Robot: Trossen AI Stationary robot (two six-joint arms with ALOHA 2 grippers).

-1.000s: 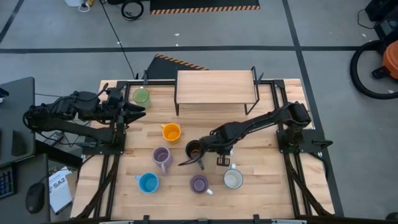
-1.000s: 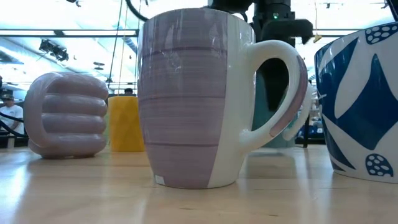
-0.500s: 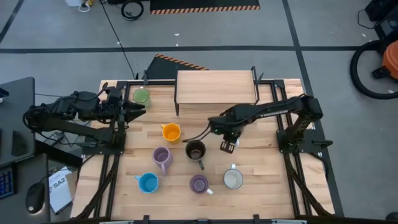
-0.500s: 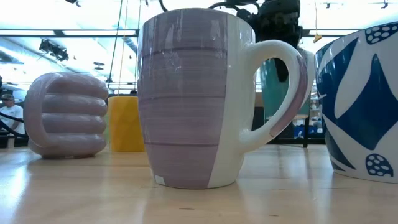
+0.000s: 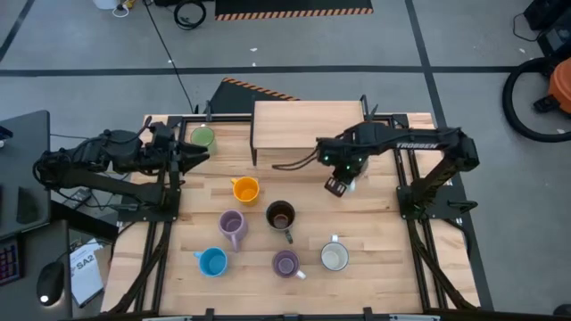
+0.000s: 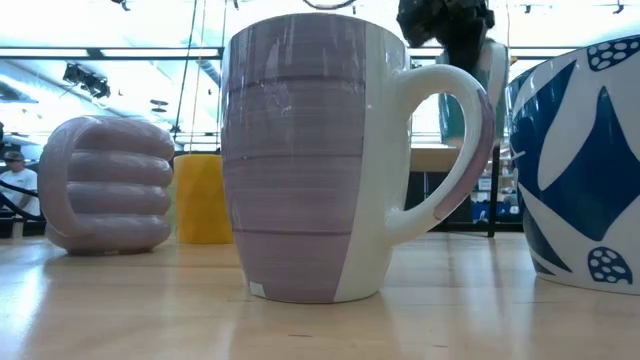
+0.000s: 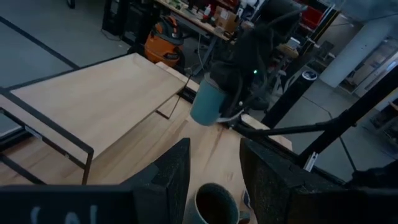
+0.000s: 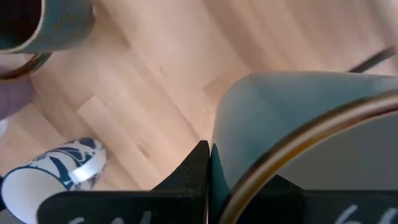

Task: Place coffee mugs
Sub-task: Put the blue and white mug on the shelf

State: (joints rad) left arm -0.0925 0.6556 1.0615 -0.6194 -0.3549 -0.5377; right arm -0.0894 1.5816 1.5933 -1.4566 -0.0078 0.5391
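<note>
My right gripper (image 5: pixel 337 185) is shut on a teal mug with a gold rim (image 7: pixel 208 102), high above the table beside the wooden shelf's (image 5: pixel 310 125) near right leg. On the table stand a green mug (image 5: pixel 202 137), an orange one (image 5: pixel 244 189), a dark brown one (image 5: pixel 280 215), two lilac ones (image 5: pixel 232 225) (image 5: pixel 285 263), a blue one (image 5: pixel 212 261) and a white one (image 5: pixel 334 257). My left gripper (image 5: pixel 192 156) waits open at the table's left, next to the green mug. My right gripper pinches the teal mug's wall at its rim (image 8: pixel 227 155), one finger (image 8: pixel 196 174) on the outside; the other is mostly hidden behind the wall. The fingers point down from above. The mug hangs below them, about upright and lifted clear of the table.
The shelf stands on thin black legs at the table's far middle. In the low view a lilac-and-white mug (image 6: pixel 310 160) and a white mug with blue leaves (image 6: pixel 580 160) fill the foreground. Bare boards lie near the table's right edge.
My right gripper has risen with the teal mug and carried it from beside the dark brown mug toward the far edge, up to the shelf's near right corner. The wrist has rolled on the way. The mug now hangs well above the table.
</note>
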